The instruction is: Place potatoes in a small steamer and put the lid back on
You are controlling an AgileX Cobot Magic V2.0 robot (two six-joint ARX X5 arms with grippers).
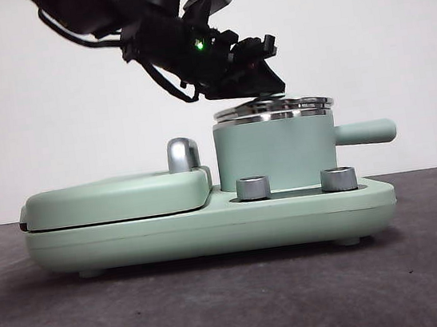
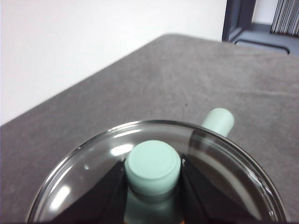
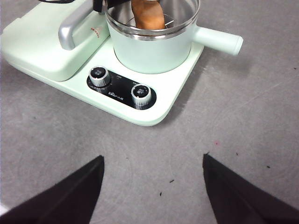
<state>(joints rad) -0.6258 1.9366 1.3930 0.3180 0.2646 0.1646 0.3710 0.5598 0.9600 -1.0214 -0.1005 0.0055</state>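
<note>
We see the orange-brown potato (image 3: 147,15) already inside the mint-green small steamer (image 1: 275,153), which stands on its cooker base (image 1: 210,225). The glass lid (image 2: 224,172) sits on the steel rim. Our left gripper (image 2: 153,175) pinches the lid's knob (image 2: 153,165), probably to seat it squarely. Our right gripper (image 3: 153,191) waits spread wide above the table (image 3: 243,135), clear of the work.
</note>
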